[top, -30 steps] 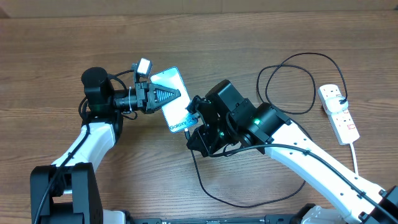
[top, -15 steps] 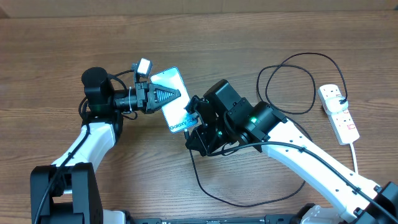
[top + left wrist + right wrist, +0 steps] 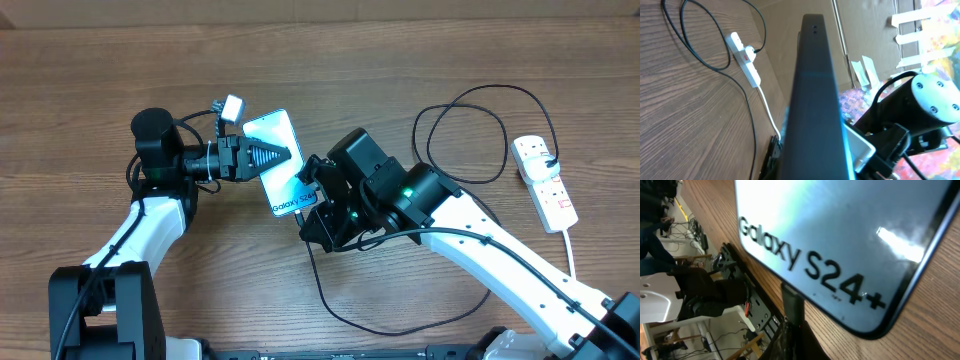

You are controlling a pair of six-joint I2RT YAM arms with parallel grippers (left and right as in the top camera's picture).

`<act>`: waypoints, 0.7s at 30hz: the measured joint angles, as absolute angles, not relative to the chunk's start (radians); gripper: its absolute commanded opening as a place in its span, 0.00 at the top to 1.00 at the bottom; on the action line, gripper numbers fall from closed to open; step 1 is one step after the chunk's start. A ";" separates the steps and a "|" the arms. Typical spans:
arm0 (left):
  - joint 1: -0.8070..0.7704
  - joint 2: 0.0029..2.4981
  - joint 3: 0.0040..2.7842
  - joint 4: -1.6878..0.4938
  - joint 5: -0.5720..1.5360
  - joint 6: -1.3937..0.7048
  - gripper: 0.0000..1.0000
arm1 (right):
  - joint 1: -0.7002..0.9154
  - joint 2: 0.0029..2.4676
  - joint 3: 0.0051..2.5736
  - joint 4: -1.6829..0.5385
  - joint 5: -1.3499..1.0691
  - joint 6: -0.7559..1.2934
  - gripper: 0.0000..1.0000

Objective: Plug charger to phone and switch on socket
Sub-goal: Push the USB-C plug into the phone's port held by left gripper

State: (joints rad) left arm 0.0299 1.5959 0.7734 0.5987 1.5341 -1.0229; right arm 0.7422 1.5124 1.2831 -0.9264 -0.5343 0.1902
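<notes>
While the left gripper clamps the Galaxy S24+ phone by its side, the right gripper pinches the charger plug at the phone's bottom edge.

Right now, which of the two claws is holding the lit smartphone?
The left claw: it is shut on the side of the slim blue-screened smartphone. The right claw only holds the thin black cable plug-first at the phone's bottom edge.
</notes>
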 measured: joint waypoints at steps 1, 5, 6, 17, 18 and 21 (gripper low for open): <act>0.028 1.596 0.773 0.599 1.534 -1.018 0.96 | 0.742 1.512 1.289 -0.928 -0.533 0.189 0.96; 0.022 1.596 0.777 0.599 1.533 -1.005 0.96 | 0.742 1.512 1.298 -0.936 -0.509 0.183 0.96; 0.020 1.596 0.778 0.599 1.532 -1.002 0.96 | 0.742 1.512 1.298 -0.937 -0.507 0.183 0.96; -0.001 1.596 0.780 0.599 1.509 -0.991 0.96 | 0.741 1.514 1.345 -0.973 -0.482 0.179 0.51; -0.001 1.596 0.780 0.598 1.498 -0.991 0.95 | 0.741 1.514 1.345 -0.982 -0.481 0.183 0.45; -0.001 1.596 0.780 0.596 1.446 -0.992 0.96 | 0.740 1.514 1.345 -1.015 -0.479 0.178 0.32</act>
State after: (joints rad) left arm -0.0006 1.5959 0.7795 0.5961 1.4460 -0.9916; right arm 0.7403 1.5139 1.3449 -1.0149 -0.4786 0.1783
